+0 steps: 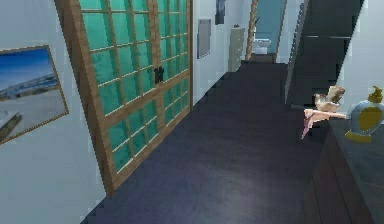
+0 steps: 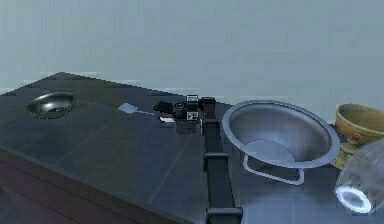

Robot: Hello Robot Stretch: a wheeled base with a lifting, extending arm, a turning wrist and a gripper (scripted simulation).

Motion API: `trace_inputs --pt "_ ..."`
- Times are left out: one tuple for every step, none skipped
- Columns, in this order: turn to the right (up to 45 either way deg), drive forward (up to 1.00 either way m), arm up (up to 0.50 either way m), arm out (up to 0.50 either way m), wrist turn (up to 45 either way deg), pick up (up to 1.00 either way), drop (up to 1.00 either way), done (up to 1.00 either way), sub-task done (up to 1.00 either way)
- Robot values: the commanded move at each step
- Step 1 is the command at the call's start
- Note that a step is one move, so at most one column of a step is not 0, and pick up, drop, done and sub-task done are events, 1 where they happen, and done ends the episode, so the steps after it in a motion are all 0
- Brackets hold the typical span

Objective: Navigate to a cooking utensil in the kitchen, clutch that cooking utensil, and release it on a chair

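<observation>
On the dark table (image 2: 110, 150) in the arm side view, you have a spatula-like utensil (image 2: 132, 109) lying flat, its pale square blade toward the view's left, its thin handle running right to the fingers (image 2: 163, 114); you cannot tell whether they grasp it. A metal bowl (image 2: 280, 135) sits right of the arm (image 2: 216, 170). The forward view instead gives you teal-paned doors (image 1: 130, 80) and a pink figurine (image 1: 322, 108).

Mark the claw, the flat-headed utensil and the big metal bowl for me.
claw (image 2: 164, 112), arm side view, between its fingertips.
flat-headed utensil (image 2: 128, 108), arm side view, on its pale head.
big metal bowl (image 2: 285, 125), arm side view, on its inner wall.
</observation>
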Motion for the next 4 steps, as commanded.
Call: trace_inputs --pt "0.0 0.0 0.0 0.0 0.0 1.0 0.0 0.0 0.0" --pt "0.0 0.0 0.1 0.0 0.0 0.0 0.0 0.0 0.0" --pt "0.0 0.0 0.06 0.0 0.0 0.0 0.0 0.0 0.0" --pt "0.0 0.0 0.0 0.0 -45.0 0.0 0.0 0.0 0.0"
